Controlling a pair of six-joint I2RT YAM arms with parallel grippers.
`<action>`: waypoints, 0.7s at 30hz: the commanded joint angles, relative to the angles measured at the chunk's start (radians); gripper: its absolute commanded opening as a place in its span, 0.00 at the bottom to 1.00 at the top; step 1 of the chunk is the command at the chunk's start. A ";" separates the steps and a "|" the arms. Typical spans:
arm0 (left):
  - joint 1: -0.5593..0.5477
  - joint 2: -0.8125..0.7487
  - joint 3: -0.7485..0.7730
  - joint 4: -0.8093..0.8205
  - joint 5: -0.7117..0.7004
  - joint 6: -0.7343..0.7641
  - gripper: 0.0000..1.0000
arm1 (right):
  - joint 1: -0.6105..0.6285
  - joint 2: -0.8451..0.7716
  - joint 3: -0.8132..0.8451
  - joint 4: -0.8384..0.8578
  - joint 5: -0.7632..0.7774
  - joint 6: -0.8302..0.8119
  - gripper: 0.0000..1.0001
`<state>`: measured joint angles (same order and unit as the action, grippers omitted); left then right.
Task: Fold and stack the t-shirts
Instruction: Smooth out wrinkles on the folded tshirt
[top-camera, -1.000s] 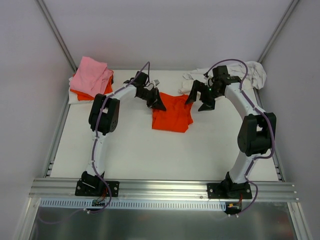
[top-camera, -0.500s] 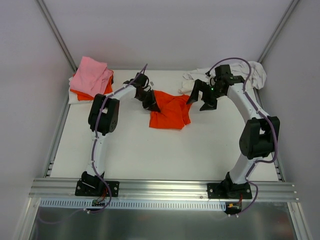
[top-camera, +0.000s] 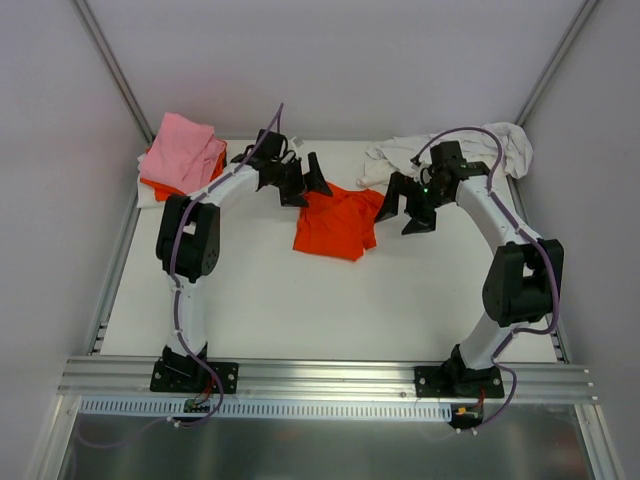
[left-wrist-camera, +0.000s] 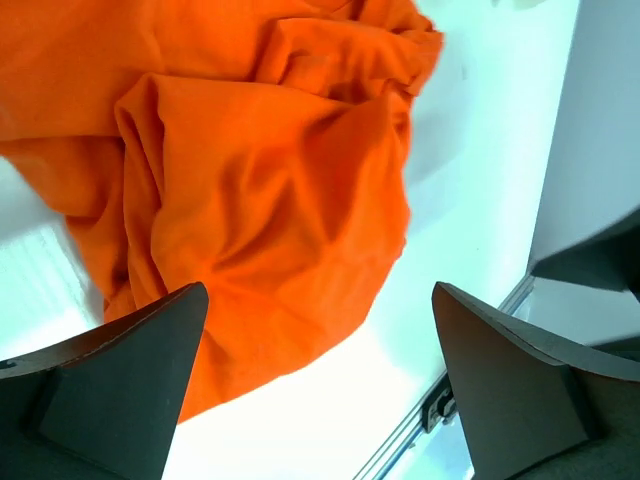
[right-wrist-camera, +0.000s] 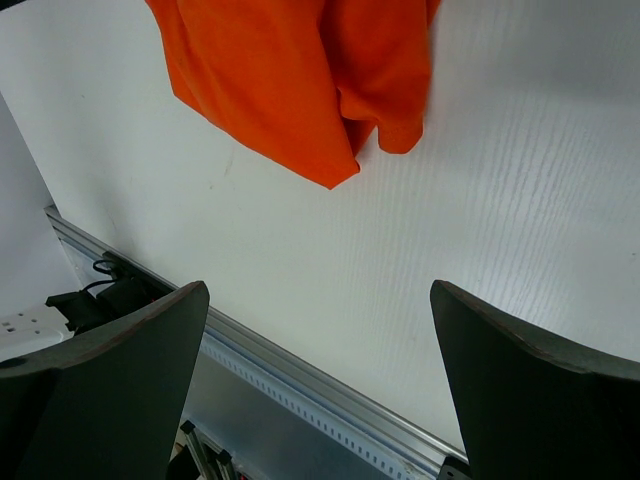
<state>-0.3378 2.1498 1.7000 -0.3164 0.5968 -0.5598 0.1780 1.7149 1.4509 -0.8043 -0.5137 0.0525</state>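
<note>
Orange t-shirt (top-camera: 335, 225): lies rumpled on the white tabletop (top-camera: 260, 300) at centre of the top view, folds bunched, long axis hard to call.

Left tool (top-camera: 307, 185): released, jaws spread wide, grasping nothing. Hangs at the shirt's upper-left corner; in the left wrist view, orange cloth (left-wrist-camera: 250, 180) fills the upper left, just ahead of the fingers (left-wrist-camera: 110, 390).

Right tool (top-camera: 405, 210): likewise released and empty, just beside the shirt's right edge. Looks down mostly on bare tabletop in its own view, with cloth (right-wrist-camera: 300, 80) only along the top.

So: lies between the two tools, left one nearer. Probably calls for a fresh grasp from both sides to spread it flat.

Upper left of frame: pink t-shirt (top-camera: 185, 148) topping a stack. Upper right: white t-shirt (top-camera: 510, 145), unfolded.
</note>
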 joint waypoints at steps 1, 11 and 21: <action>0.025 -0.114 -0.051 0.011 0.023 0.072 0.99 | -0.006 -0.051 -0.006 0.004 -0.020 -0.025 0.99; 0.122 -0.137 -0.313 0.092 0.100 0.074 0.99 | -0.006 -0.066 -0.024 -0.004 -0.026 -0.029 0.99; 0.125 -0.044 -0.330 0.261 0.166 -0.009 0.95 | -0.006 -0.093 -0.030 -0.038 -0.011 -0.033 1.00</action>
<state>-0.2096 2.0823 1.3582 -0.1276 0.7311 -0.5575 0.1780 1.6825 1.4250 -0.8127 -0.5201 0.0391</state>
